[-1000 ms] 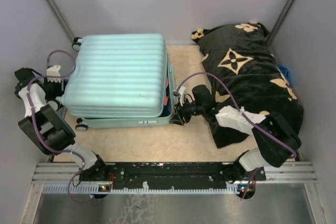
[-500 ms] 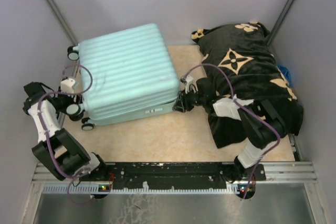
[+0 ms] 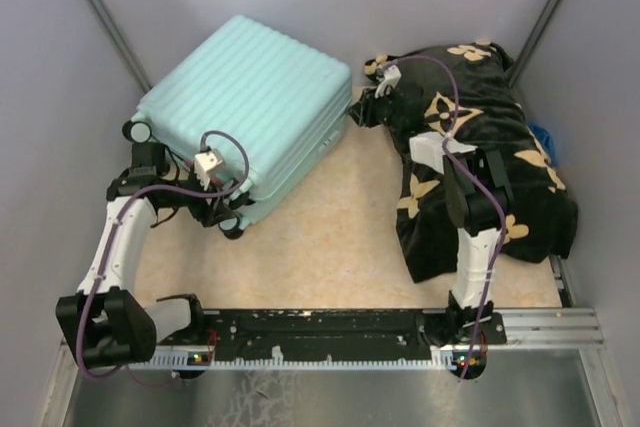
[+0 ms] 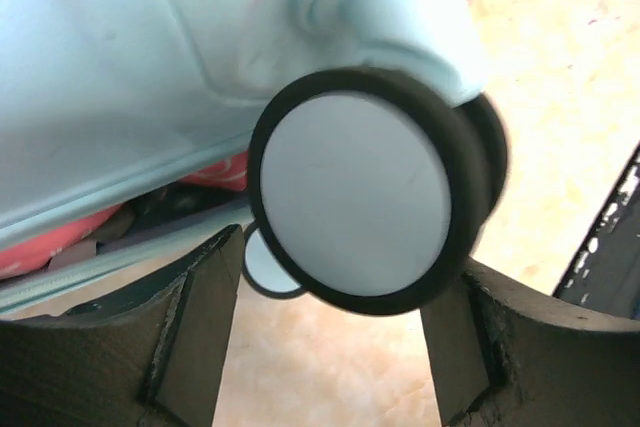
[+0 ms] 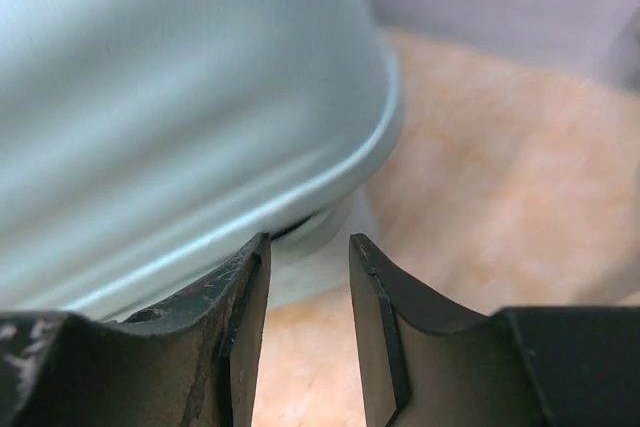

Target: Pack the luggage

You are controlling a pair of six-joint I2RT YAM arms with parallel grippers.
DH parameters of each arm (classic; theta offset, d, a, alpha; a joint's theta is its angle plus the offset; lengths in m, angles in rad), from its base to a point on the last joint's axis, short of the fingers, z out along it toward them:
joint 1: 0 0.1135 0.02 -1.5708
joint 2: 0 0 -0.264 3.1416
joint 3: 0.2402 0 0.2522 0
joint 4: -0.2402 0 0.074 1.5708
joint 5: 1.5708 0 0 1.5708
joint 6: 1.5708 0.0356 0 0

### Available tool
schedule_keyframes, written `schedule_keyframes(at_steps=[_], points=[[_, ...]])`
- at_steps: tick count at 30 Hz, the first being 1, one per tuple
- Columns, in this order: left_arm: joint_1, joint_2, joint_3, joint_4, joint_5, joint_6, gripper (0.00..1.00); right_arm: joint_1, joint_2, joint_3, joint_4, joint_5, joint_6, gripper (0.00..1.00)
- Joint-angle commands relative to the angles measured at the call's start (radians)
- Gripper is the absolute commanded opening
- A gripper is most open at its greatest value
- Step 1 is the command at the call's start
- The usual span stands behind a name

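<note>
I am seeing the luggage (image 3: 250,97) showing a ribbed shell of hard, smooth plastic with a soft satin sheen. Its wheel (image 4: 360,192) is wearing a matt black rubbery tyre around a smooth pale hub, and red cloth (image 4: 55,247) is showing at the seam. The blanket (image 3: 490,157) is lying as thick, plush black cloth, the table (image 3: 330,247) is showing a matt, speckled beige face, and my left pincer (image 4: 338,267) and right pincer (image 5: 308,239) are showing dark matt fingers, scuffed and rough along their edges.
</note>
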Motion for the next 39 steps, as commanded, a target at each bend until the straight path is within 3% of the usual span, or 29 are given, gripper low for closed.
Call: schedule_keyframes(at_steps=[1, 4, 7, 10, 14, 22, 27, 32, 36, 39], points=[[-0.046, 0.009, 0.11, -0.034, 0.062, -0.059, 0.75, -0.047, -0.064, 0.05, 0.092, 0.024, -0.024, 0.39], [-0.03, 0.033, 0.24, -0.124, -0.034, -0.077, 0.79, -0.059, -0.161, -0.044, 0.063, 0.007, -0.028, 0.39], [0.071, 0.08, 0.379, -0.145, 0.016, -0.073, 0.78, -0.059, -0.267, -0.188, 0.053, -0.015, -0.016, 0.4], [0.153, 0.142, 0.481, -0.016, 0.062, -0.229, 0.77, -0.055, -0.356, -0.294, 0.035, -0.034, 0.017, 0.4], [0.19, 0.222, 0.551, 0.318, -0.034, -0.508, 0.79, -0.038, -0.462, -0.387, -0.01, -0.054, 0.022, 0.4], [0.217, 0.529, 0.73, 0.655, -0.584, -0.781, 0.82, 0.023, -0.575, -0.494, -0.092, -0.085, 0.025, 0.4], [0.223, 0.681, 0.829, 0.679, -0.727, -0.802, 0.83, 0.054, -0.643, -0.542, -0.146, -0.091, -0.003, 0.4], [0.227, 0.787, 0.837, 0.68, -0.747, -0.811, 0.83, 0.06, -0.676, -0.573, -0.193, -0.082, -0.003, 0.4], [0.227, 0.824, 0.806, 0.628, -0.561, -0.711, 0.78, 0.063, -0.686, -0.581, -0.201, -0.069, -0.007, 0.4], [0.223, 0.767, 0.711, 0.609, -0.382, -0.603, 0.75, 0.063, -0.662, -0.566, -0.188, -0.049, -0.017, 0.4]])
